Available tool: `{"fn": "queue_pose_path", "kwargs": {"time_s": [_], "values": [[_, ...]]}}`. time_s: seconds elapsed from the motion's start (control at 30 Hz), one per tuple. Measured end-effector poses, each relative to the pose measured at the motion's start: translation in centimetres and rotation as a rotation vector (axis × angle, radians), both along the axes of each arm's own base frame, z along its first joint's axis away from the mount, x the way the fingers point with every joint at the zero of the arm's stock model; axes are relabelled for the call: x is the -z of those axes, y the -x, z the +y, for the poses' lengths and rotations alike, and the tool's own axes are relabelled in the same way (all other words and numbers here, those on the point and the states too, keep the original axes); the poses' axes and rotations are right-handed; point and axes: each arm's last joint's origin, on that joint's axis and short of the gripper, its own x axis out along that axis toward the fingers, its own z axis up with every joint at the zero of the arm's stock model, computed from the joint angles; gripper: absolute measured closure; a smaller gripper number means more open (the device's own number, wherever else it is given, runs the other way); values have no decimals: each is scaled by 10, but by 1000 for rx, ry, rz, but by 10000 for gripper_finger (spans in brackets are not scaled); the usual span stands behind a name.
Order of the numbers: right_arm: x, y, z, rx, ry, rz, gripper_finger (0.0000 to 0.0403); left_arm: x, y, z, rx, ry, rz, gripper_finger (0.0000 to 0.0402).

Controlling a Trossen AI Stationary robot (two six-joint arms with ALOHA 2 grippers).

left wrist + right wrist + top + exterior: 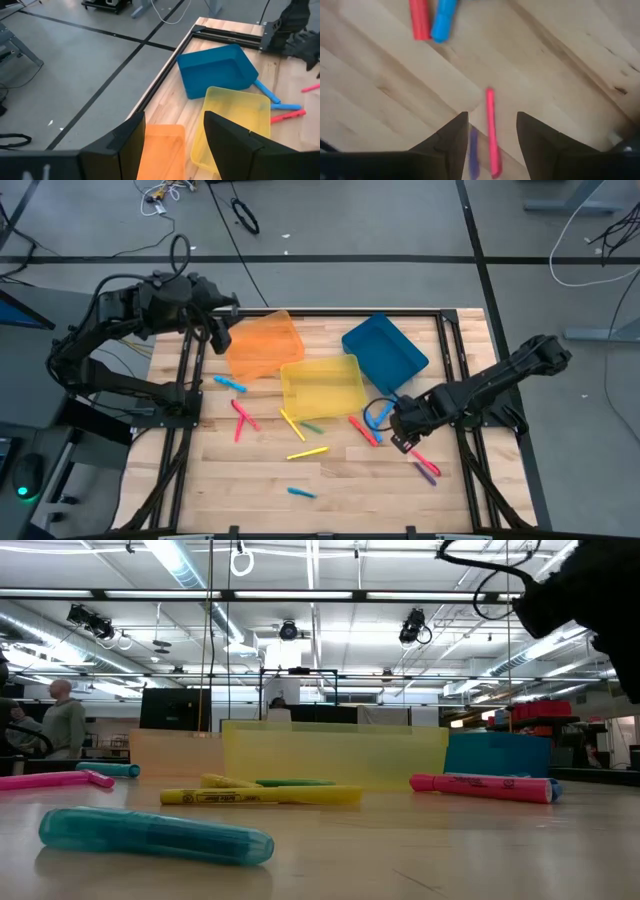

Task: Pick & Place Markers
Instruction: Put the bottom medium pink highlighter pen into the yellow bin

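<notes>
Between your right gripper's (490, 131) parted fingers lay a pink marker (491, 131), a purple marker (473, 159) just beside it on the table (380, 65), neither grasped. Your left gripper (172, 142) waited open above the orange bin (162, 150).

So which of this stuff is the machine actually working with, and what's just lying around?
Part of the job:
- markers scattered on the table
- right claw, open over a pink marker
- bins: orange, yellow, blue, probably for the markers

Just lying about:
- cables on the floor
- left claw, open and waiting over the orange bin
</notes>
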Motion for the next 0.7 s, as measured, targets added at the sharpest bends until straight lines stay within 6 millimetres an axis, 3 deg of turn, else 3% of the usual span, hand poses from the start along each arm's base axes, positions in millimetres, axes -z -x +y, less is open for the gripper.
{"fn": "queue_pose_path", "kwargs": {"time_s": [0.33, 0.7], "values": [[46, 15, 12, -31, -104, -6, 234, -3, -1, 3, -4, 1, -36, 193], [63, 27, 17, -3, -87, -8, 234, -5, -2, 3, -5, -5, -61, 193]]}}
